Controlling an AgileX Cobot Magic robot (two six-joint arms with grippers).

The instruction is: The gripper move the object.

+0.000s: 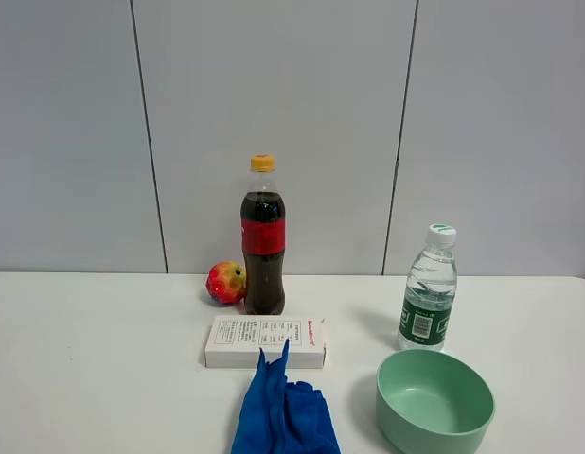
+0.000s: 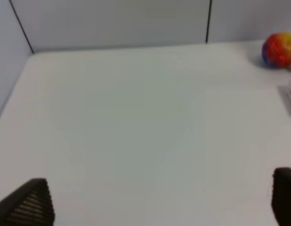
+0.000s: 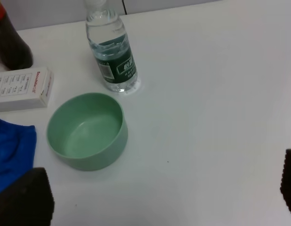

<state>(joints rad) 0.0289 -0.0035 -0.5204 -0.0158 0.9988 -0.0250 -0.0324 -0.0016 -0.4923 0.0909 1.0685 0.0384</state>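
The cola bottle stands upright at the back middle of the white table; it has dark liquid, a red label and a yellow-orange cap. Its dark lower part shows at the edge of the right wrist view. Neither arm shows in the exterior high view. My left gripper is open and empty over bare table, far from the bottle. My right gripper is open and empty, with its black fingertips at the frame edges, nearer than the green bowl.
A red-yellow ball lies just left of the cola bottle. A white box lies in front of it, and a blue cloth in front of the box. A green bowl and a green-labelled water bottle stand at right.
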